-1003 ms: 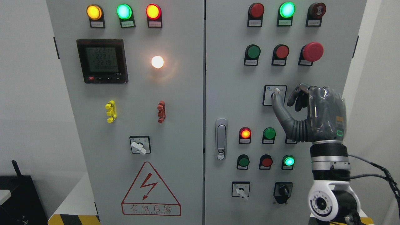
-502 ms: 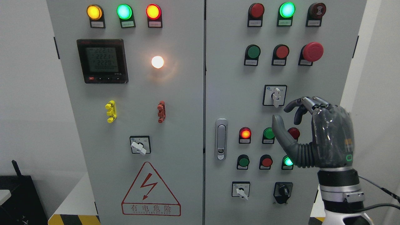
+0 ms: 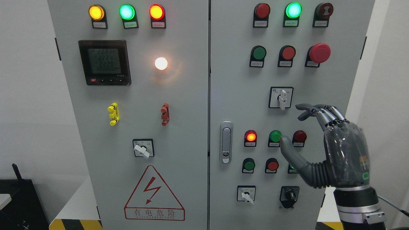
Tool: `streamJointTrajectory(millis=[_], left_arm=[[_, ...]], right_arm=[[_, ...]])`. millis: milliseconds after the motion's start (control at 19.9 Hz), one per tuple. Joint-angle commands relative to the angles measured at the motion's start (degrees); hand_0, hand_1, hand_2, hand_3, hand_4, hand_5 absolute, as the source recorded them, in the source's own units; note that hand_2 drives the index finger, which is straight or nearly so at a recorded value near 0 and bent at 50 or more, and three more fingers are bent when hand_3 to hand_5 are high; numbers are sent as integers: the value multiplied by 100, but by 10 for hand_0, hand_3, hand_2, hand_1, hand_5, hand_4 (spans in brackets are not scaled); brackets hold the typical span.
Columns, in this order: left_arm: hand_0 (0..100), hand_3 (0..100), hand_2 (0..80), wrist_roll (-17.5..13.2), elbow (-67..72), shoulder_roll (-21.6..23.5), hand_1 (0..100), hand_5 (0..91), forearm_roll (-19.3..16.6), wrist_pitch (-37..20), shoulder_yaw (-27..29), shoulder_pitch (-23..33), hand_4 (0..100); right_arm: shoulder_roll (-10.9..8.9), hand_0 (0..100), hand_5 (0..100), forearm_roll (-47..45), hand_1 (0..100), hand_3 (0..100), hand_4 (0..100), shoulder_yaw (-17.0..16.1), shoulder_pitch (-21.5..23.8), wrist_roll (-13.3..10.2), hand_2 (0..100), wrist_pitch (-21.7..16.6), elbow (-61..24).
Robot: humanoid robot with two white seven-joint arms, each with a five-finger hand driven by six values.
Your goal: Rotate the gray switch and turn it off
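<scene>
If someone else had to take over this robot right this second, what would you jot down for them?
Right hand: fingers open, holding nothing, hanging in front of the right cabinet door, below and to the right of the gray switch, not touching it.
Left hand: not in view.
Gray switch: its handle points straight down; the hand is off it.
Done: the turn looks finished, though no label can be read to confirm it is off.
Left: check the off position, then bring the arm away from the panel's buttons.
</scene>
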Motion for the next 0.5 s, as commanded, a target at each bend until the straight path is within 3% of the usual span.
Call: streamJointTrajectory(millis=[0,451], left_arm=[[120,0,0,1,88,0,389,0,0,3,-9,0,0],[120,0,0,-8,79,0,389,0,0,3,-9,0,0]], right_arm=[[-69,265,0,-6,341,65,0,-331,85,9,131,-8,-180],[-34,257,0,-6,343,94,0,-322,226,9,150,-175,-180]])
